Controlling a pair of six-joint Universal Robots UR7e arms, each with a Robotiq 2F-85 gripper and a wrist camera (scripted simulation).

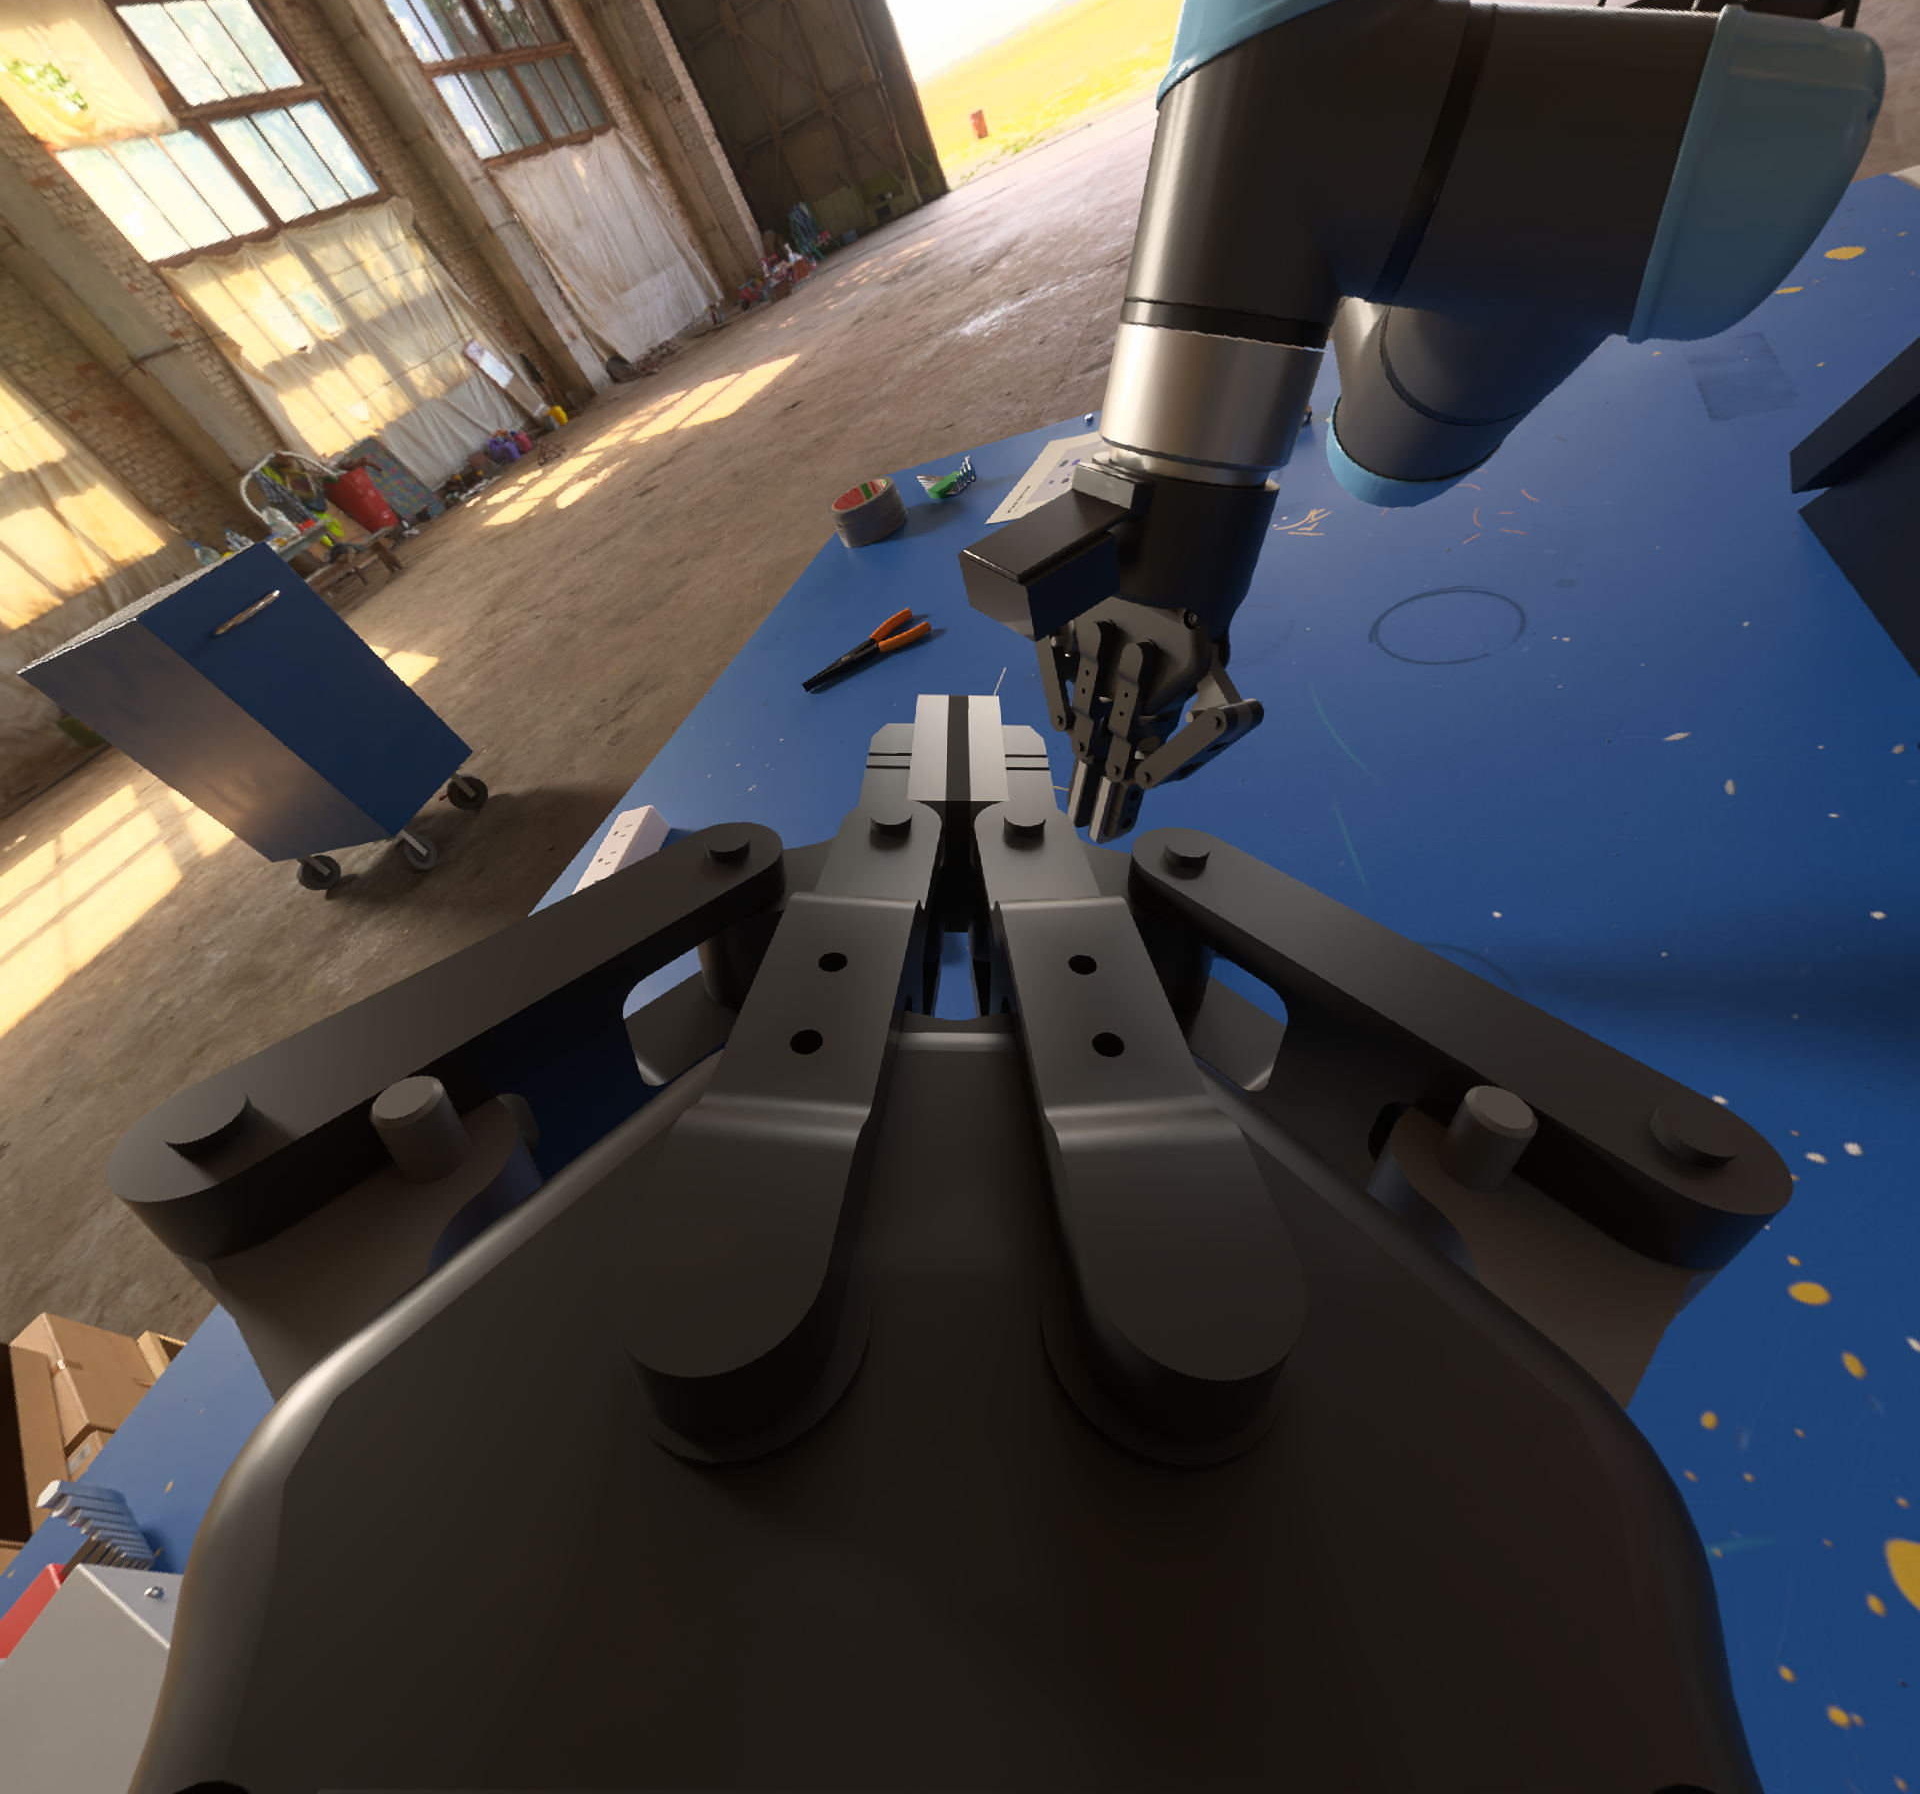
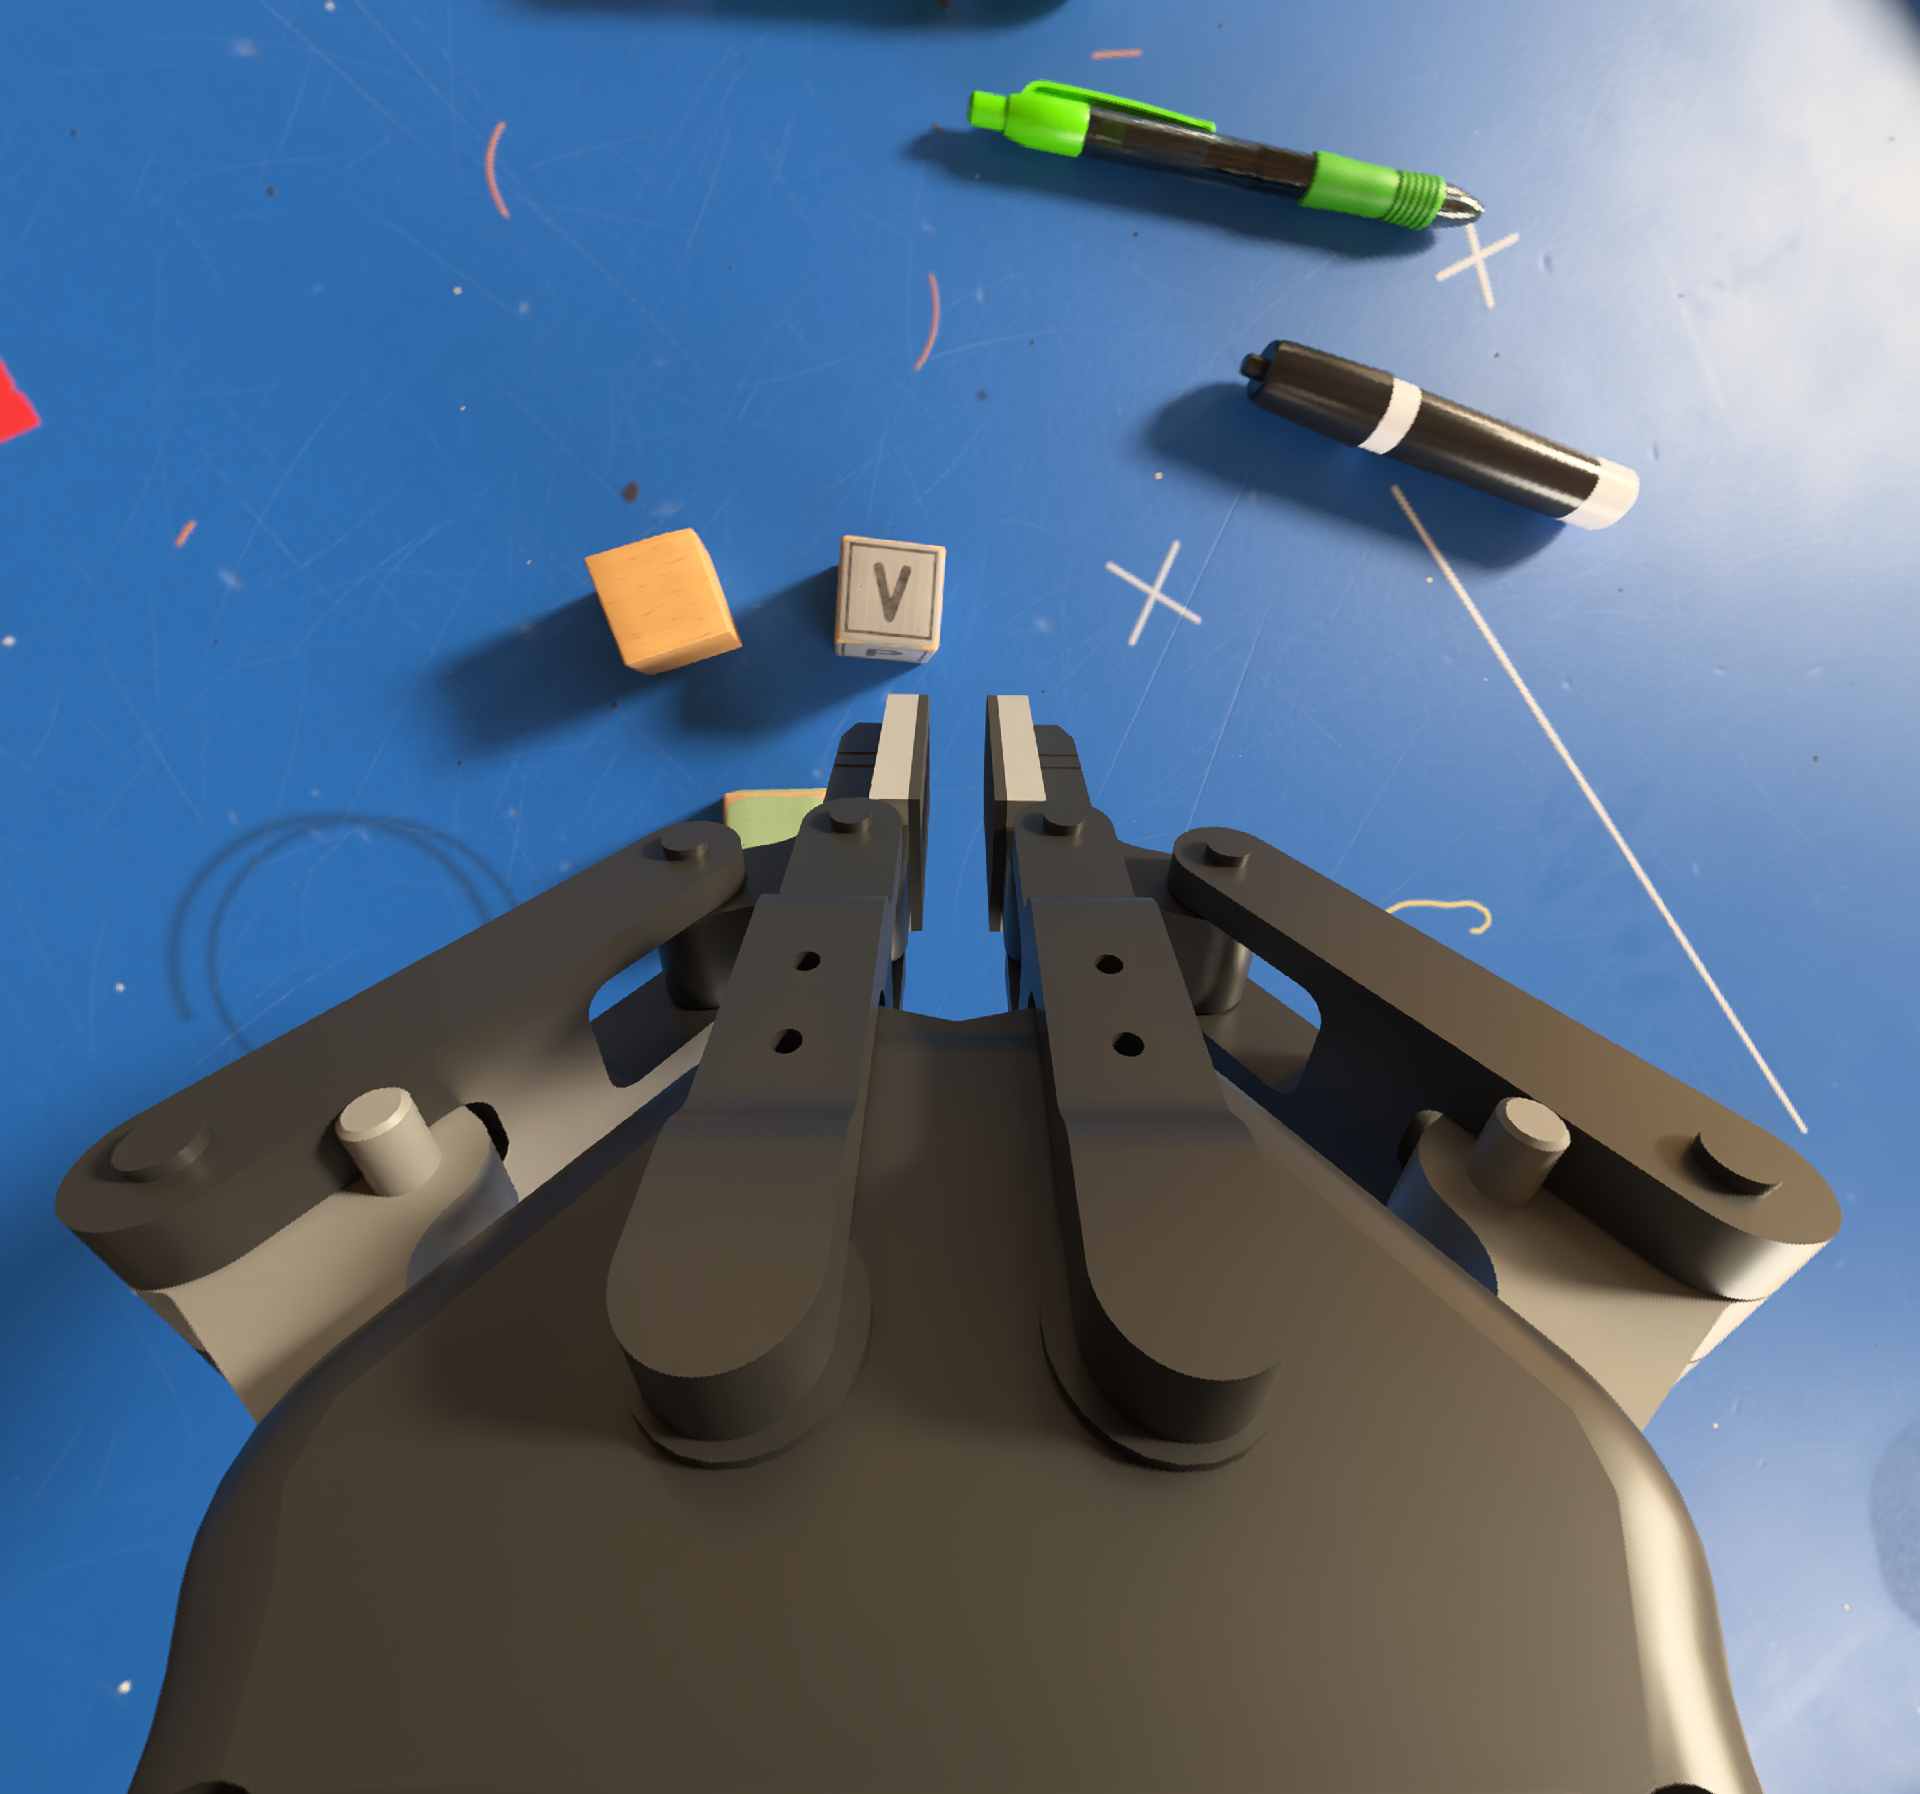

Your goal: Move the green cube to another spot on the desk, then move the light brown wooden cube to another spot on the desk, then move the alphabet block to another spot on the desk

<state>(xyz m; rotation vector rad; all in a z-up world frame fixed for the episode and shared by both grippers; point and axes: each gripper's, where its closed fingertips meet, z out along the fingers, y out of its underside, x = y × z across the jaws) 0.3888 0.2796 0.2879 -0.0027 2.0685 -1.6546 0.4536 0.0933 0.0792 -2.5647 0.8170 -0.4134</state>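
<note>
The right gripper (image 2: 956, 747) hangs over the blue desk (image 2: 416, 342) with its fingers slightly apart and empty; the left gripper (image 1: 958, 752) has its fingers pressed together. The green cube (image 2: 774, 814) peeks out just left of the right fingers, mostly hidden. The alphabet block (image 2: 890, 598) sits just ahead, with the wooden cube (image 2: 662, 599) near its left.
</note>
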